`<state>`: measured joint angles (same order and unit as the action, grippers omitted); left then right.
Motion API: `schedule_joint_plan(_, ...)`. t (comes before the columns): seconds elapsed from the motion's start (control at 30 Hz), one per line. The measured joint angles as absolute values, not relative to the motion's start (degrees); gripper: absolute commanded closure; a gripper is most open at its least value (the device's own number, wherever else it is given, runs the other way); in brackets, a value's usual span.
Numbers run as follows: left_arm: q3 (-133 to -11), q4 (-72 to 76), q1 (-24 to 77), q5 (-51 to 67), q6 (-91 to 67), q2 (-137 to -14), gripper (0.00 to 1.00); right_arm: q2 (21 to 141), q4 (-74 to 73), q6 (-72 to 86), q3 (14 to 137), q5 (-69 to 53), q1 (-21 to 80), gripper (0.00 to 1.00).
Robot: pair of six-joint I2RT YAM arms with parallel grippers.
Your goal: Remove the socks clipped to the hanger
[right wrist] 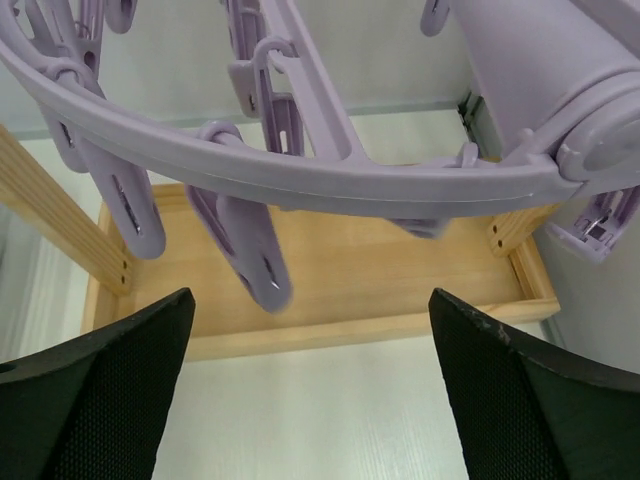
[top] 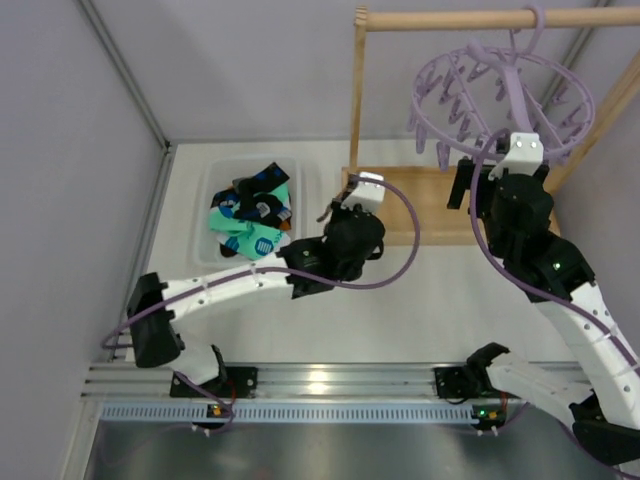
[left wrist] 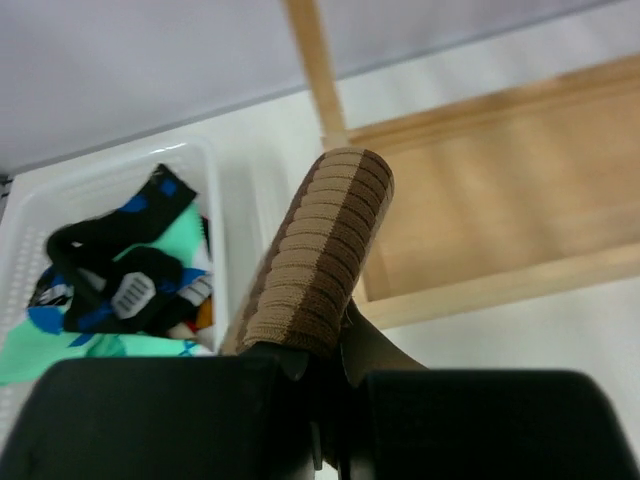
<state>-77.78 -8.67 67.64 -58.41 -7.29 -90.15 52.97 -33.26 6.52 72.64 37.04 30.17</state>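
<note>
The lavender hanger (top: 505, 92) hangs by its hook from a wooden rail; its clips (right wrist: 250, 245) dangle empty in the right wrist view. My right gripper (right wrist: 310, 400) is open and empty just below the ring (right wrist: 300, 180); it also shows in the top view (top: 470, 185). My left gripper (left wrist: 330, 350) is shut on a brown striped sock (left wrist: 320, 255), between the bin and the wooden frame; in the top view the gripper (top: 335, 210) hides part of the sock. Teal and black socks (top: 252, 215) lie in the bin; they also show in the left wrist view (left wrist: 120, 290).
A white bin (top: 212, 180) stands at the back left. The wooden frame has an upright post (top: 357, 95), a top rail (top: 480, 18) and a flat base (top: 425, 200). Grey walls close the left and back sides.
</note>
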Motion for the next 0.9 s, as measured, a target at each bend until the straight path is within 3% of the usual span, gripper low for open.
schedule_joint_plan(0.2,-78.5,-22.9,61.7,-56.0,-13.0,-80.8,1.0,50.8,-32.1,7.3,71.3,35.2,30.2,0.0)
schedule_joint_plan(0.57,-81.4,-36.5,27.2,-33.6,-18.3,-80.3,1.0,52.1,-32.2,7.6,68.9,32.8,30.2,0.01)
schedule_joint_plan(0.9,-82.8,-37.4,12.6,-18.6,-20.8,-94.4,1.0,51.6,-31.5,7.6,67.5,30.7,30.2,0.01)
